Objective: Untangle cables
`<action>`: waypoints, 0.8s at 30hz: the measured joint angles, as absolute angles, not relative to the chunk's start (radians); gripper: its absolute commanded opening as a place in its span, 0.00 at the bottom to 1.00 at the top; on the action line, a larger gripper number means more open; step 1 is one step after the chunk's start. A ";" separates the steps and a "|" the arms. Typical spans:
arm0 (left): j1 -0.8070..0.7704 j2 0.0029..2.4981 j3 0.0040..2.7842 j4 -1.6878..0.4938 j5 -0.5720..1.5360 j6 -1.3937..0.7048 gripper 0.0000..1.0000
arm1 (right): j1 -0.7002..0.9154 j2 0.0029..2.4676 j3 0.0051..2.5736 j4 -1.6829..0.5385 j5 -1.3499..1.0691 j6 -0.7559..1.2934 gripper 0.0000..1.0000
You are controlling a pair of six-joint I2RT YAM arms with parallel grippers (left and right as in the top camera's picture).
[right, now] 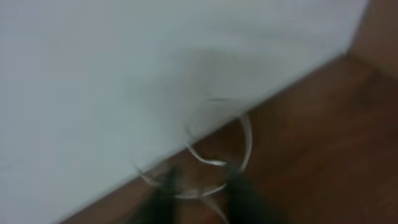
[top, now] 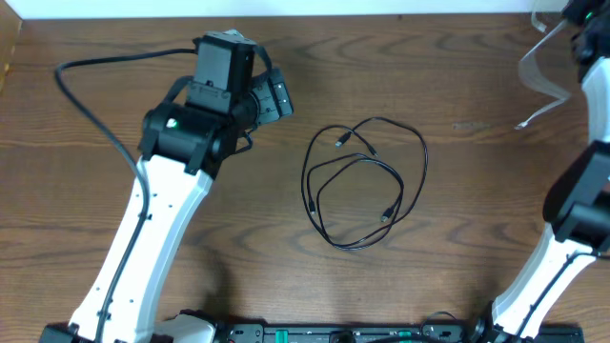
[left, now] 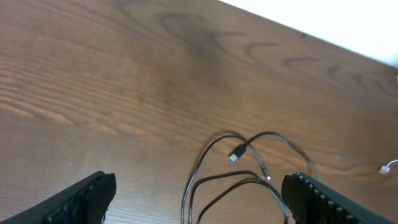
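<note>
Black cables (top: 367, 186) lie in loose overlapping loops at the table's middle, plug ends inside the loops. They also show in the left wrist view (left: 249, 180). My left gripper (top: 274, 95) is open and empty, up and to the left of them, with its fingers wide apart (left: 199, 199). A white cable (top: 541, 69) hangs lifted at the far right corner under my right gripper (top: 579, 29). In the blurred right wrist view the white cable (right: 217, 163) loops across between the two fingers (right: 204, 186), which stand partly apart.
The table's back edge meets a white wall (right: 124, 74) right behind the right gripper. One end of the white cable reaches the wood (top: 521, 124). The left arm's thick black wire (top: 86, 105) curves over the table's left part.
</note>
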State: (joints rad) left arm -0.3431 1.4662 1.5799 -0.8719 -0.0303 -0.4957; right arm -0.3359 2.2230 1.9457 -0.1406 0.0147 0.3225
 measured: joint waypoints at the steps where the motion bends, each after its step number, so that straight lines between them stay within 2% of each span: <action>1: -0.343 1.478 1.579 -0.872 -0.030 -0.496 0.90 | -0.336 2.249 1.946 -0.147 0.034 0.339 0.99; 6: -0.343 1.533 1.578 -0.871 -0.028 -0.496 0.89 | -0.336 2.321 1.943 -0.209 0.080 0.394 0.99; 14: -0.343 1.563 1.578 -0.849 -0.028 -0.449 0.89 | -0.336 2.269 1.943 -0.329 0.057 0.417 0.99; 24: -0.368 1.573 1.578 -0.854 0.205 -0.223 0.88 | -0.336 1.858 1.951 -0.735 -0.152 0.372 0.99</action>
